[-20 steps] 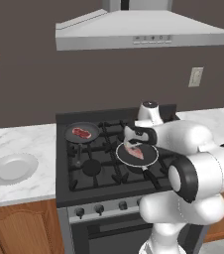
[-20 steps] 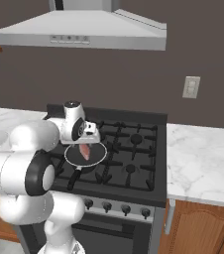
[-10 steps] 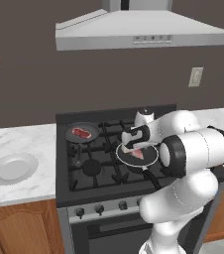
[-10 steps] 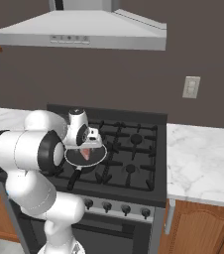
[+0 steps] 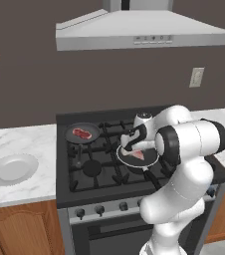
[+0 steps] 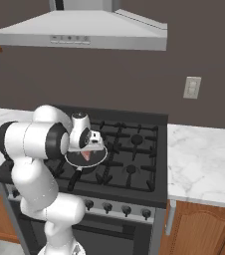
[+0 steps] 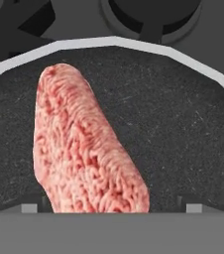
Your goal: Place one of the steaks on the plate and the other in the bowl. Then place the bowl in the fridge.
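Observation:
A pale salmon-pink steak point(image 7: 84, 149) lies in a dark frying pan point(image 7: 183, 129) on the stove's middle burner. My gripper point(image 7: 111, 208) hangs open just above it, a fingertip point(image 7: 32, 207) showing on each side of the meat's near end. The base views show the same steak point(image 5: 139, 155) point(image 6: 86, 155) under the gripper point(image 5: 132, 145) point(image 6: 88, 145). The dark red marbled steak point(image 5: 82, 133) sits in a smaller pan point(image 5: 84, 139) at the stove's back left. The white plate point(image 5: 13, 169) rests on the left counter. The bowl and the fridge are out of view.
The black gas stove point(image 5: 99, 169) has raised grates and knobs along its front. A grey range hood point(image 5: 144, 32) hangs overhead. Marble counter point(image 6: 204, 159) runs to the right of the stove, with a wall outlet point(image 6: 191, 87) above it.
The arm has folded in over the stove and the gripper has dropped closer to the pale steak. Its jaws stay open.

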